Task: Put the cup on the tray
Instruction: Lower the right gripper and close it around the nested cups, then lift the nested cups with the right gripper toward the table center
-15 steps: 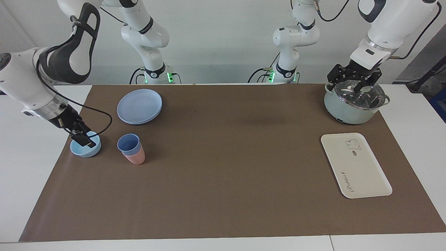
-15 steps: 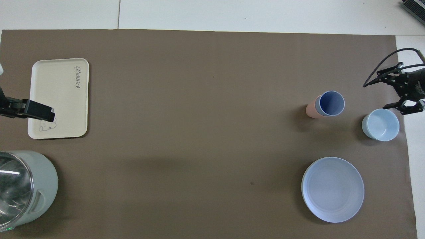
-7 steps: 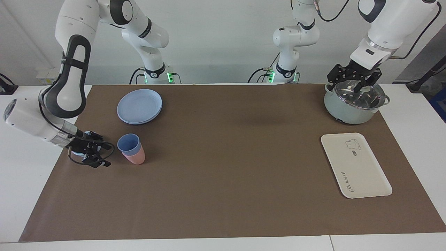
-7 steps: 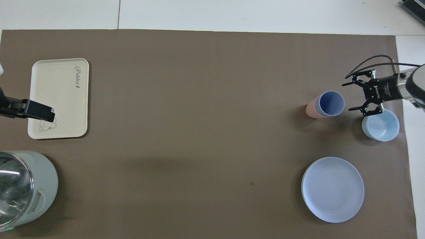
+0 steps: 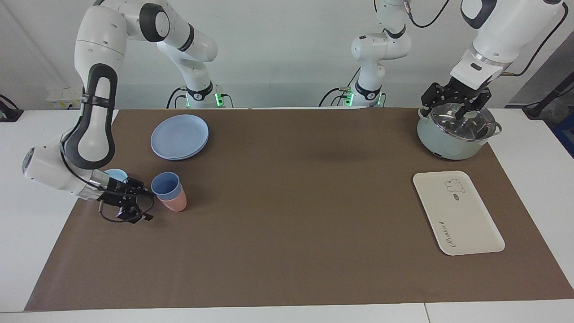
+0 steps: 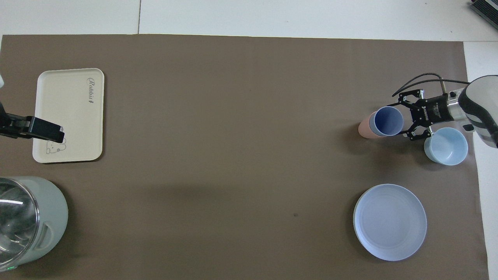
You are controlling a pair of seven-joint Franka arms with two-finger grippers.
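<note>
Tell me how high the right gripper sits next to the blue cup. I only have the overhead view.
Observer: The right gripper is low, level with the cup. It is open and beside the cup, not around it.
Operator: Confirm what the cup stands in.
Observer: It is nested in a pink cup, which stands on the mat.
Operator: Report the left gripper.
Observer: The left gripper waits over the tray, high above its bear end and not over the pot.
</note>
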